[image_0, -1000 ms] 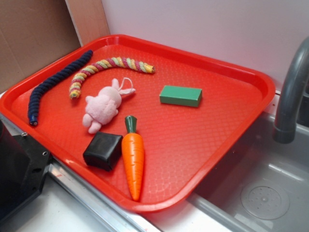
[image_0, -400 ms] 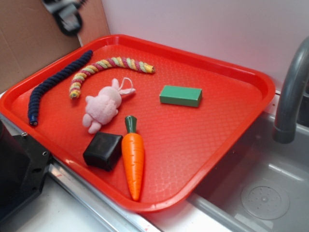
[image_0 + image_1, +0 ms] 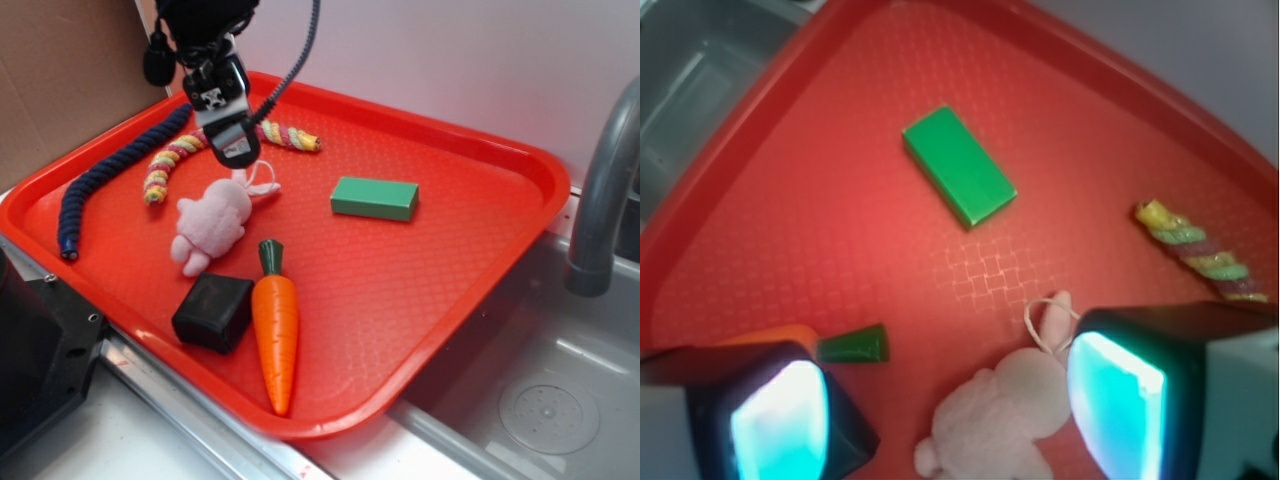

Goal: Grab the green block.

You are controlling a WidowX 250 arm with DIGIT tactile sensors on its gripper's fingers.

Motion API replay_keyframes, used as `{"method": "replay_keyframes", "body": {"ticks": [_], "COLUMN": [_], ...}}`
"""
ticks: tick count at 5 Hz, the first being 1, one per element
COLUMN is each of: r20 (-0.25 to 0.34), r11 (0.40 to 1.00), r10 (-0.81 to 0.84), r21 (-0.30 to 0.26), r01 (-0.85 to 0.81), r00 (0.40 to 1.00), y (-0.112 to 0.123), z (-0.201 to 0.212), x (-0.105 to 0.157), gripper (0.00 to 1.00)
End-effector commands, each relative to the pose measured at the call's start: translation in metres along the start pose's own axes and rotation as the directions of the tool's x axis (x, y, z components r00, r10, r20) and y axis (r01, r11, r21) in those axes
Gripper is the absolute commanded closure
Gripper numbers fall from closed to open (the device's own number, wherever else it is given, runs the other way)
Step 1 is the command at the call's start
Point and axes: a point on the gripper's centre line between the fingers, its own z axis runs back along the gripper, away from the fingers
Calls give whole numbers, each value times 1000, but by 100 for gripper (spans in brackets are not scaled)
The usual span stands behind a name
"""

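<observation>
The green block (image 3: 375, 198) lies flat on the red tray (image 3: 450, 270), right of centre; in the wrist view the green block (image 3: 959, 166) sits ahead of the fingers. My gripper (image 3: 232, 140) hangs above the tray's back left, over the pink plush bunny (image 3: 212, 227) and well left of the block. In the wrist view the gripper (image 3: 950, 410) is open, its two fingers spread wide with the bunny (image 3: 1000, 420) below and between them, held by nothing.
On the tray lie a dark blue rope (image 3: 110, 175), a striped rope (image 3: 205, 142), a black cube (image 3: 212, 312) and a toy carrot (image 3: 277, 325). A sink basin (image 3: 545, 400) and grey faucet (image 3: 605, 190) are to the right. Cardboard (image 3: 60, 80) stands behind at left.
The arm has come down into view from the upper left, from out of frame to above the striped rope and bunny. Objects on the tray have not moved.
</observation>
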Motion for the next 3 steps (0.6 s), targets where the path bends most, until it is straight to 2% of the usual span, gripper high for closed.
{"method": "replay_keyframes", "body": {"ticks": [1, 2, 3], "r20": [28, -94, -161], "r11": [1000, 997, 987], "r10": [-7, -74, -123], "r21": [18, 10, 81], "r01": [7, 76, 137], "r00": [1000, 993, 979], "y": [-3, 8, 8], "z": [7, -30, -58], "x": [8, 42, 62], "gripper": [0, 0, 0]}}
